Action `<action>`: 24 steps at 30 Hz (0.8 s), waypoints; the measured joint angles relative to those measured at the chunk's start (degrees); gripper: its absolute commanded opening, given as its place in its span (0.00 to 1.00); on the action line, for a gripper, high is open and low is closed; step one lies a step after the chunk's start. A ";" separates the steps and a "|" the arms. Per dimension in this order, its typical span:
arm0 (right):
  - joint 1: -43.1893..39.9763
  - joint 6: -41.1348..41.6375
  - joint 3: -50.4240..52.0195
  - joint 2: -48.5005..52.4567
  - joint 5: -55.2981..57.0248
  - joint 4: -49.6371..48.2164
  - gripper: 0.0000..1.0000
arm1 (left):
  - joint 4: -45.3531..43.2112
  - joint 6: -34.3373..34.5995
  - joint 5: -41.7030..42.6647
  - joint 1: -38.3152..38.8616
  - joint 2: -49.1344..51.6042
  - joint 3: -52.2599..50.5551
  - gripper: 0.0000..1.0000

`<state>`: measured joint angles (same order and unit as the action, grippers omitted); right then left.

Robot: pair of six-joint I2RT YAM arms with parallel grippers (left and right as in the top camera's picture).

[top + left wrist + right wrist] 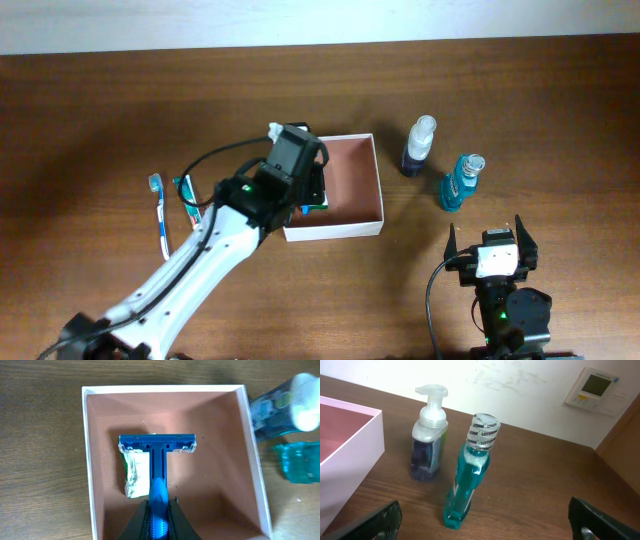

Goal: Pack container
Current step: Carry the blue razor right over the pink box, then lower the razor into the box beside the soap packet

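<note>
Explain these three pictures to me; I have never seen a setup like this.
Two robot arms work at a wooden table. One picture looks down from above; the other two come from cameras on each arm's wrist.

The left gripper is shut on a blue razor and holds it over the container, a shallow white-walled box. A small green packet already lies inside.

The right gripper is open, holds nothing, and faces two bottles standing right of the box: a pump bottle with dark liquid and a teal mouthwash bottle.

A toothbrush lies on the table left of the box, with something green beside it, mostly hidden by the arm.
</note>
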<state>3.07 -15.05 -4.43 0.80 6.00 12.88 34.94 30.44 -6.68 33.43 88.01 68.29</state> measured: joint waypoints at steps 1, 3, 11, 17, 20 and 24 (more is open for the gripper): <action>0.00 -0.02 0.00 0.00 0.02 0.00 0.98 | -0.02 0.31 -0.46 0.04 0.63 0.00 0.01; 0.00 0.00 0.00 0.00 0.02 0.00 0.98 | -0.26 0.81 -1.33 0.04 2.08 0.02 0.01; 0.00 0.02 0.00 0.00 0.00 0.00 0.98 | -1.49 1.66 -2.62 0.04 6.75 0.02 0.01; 0.00 -0.02 0.00 0.00 0.02 0.00 0.98 | -3.19 1.86 -3.32 0.04 9.33 0.02 0.02; 0.00 0.00 0.00 0.00 0.02 0.00 0.98 | -4.48 1.97 -4.26 0.04 10.75 0.02 0.02; 0.00 -0.02 0.00 0.00 0.02 0.00 0.98 | -4.63 1.99 -5.64 0.04 12.07 0.02 0.02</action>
<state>3.07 -15.07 -4.43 0.80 6.02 12.88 30.30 32.42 -12.32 33.47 100.07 68.31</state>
